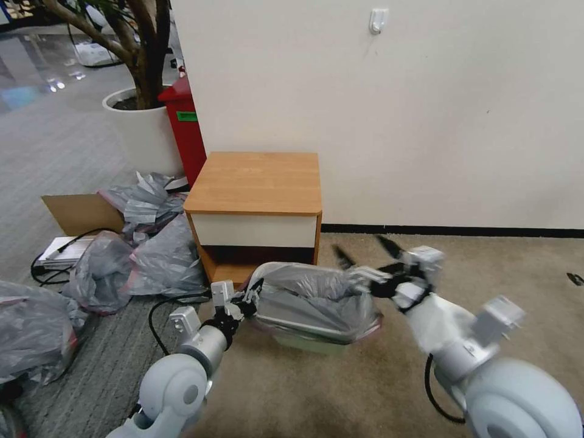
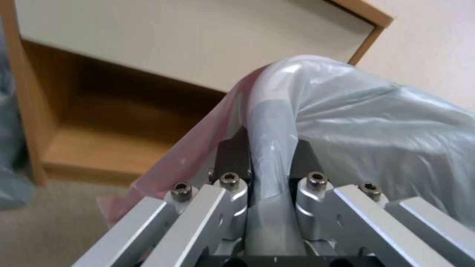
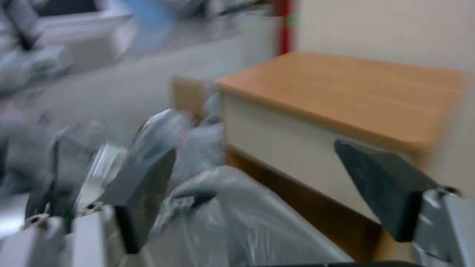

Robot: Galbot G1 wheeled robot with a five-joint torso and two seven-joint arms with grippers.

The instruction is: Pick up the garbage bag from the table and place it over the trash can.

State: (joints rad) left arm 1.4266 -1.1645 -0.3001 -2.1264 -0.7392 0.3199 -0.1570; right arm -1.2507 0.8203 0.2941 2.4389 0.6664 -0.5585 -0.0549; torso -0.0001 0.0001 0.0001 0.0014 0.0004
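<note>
— Bag position?
— The garbage bag (image 1: pixel 316 298) is draped over the trash can (image 1: pixel 310 340), which stands on the carpet just in front of the table (image 1: pixel 255 182).
— Left gripper (image 1: pixel 250 304)?
— At the can's left end, its fingers (image 2: pixel 232 155) pinched together on a fold of the bag beside the pinkish rim band.
— Right gripper (image 1: pixel 365 254)?
— Just above the can's right end, jaws spread wide with nothing between them; the bag lies below it.
— Tabletop?
— Bare wood.
</note>
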